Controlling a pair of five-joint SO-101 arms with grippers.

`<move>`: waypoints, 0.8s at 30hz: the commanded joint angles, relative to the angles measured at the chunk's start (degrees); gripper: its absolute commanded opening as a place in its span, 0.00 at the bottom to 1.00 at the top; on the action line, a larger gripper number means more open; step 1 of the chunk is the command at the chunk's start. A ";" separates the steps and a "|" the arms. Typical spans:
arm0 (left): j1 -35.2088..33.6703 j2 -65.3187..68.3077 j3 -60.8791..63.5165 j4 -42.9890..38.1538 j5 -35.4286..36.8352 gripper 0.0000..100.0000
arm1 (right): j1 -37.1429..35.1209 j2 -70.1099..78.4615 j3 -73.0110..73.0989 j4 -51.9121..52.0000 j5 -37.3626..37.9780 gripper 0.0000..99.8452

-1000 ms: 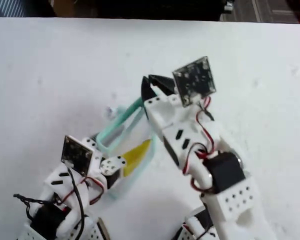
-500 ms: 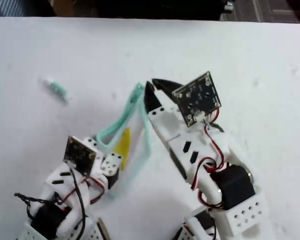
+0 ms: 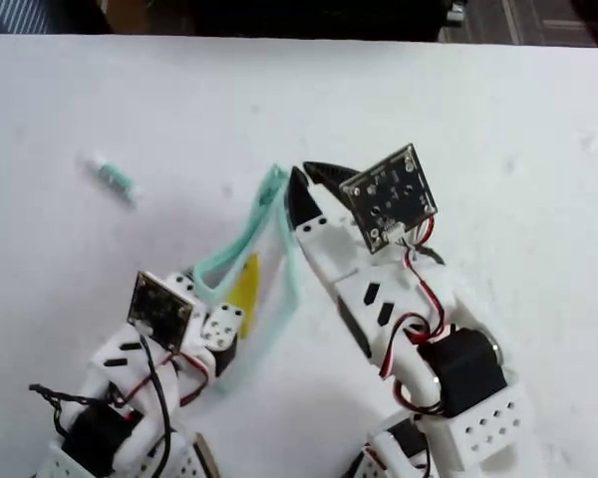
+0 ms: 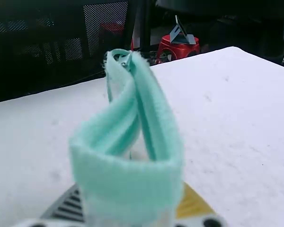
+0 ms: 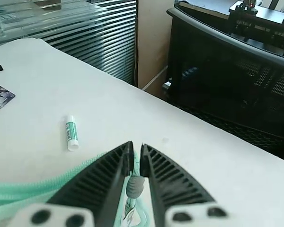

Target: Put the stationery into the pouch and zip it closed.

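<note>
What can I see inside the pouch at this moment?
Through the clear side of the pouch, the yellow thing I see is a finger of the left gripper. The left gripper covers the pouch's near end, so anything there is hidden. The glue stick lies outside, on the table.

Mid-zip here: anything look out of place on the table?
Yes: a small green-and-white tube lies loose on the table, well apart from the pouch, while the right gripper is shut on the zipper pull. Zipping now would leave it outside.
</note>
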 commanded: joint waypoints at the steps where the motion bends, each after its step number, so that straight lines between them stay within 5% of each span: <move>1: -0.13 -0.40 -0.26 -1.67 -0.97 0.02 | -1.71 -0.48 -4.66 2.68 0.70 0.08; 7: -0.13 -0.40 -0.18 -1.76 -0.97 0.02 | -10.59 0.22 -7.21 7.60 0.35 0.14; 14: -0.13 -0.40 -0.18 -1.76 -1.05 0.03 | -8.92 8.31 -9.32 7.25 -2.29 0.15; 20: -0.13 -0.40 -0.09 0.53 -0.70 0.20 | -8.84 16.57 -17.23 9.89 -9.32 0.15; 24: -0.22 -0.40 0.09 0.26 -0.97 0.18 | -7.52 20.62 -19.34 16.22 -10.37 0.15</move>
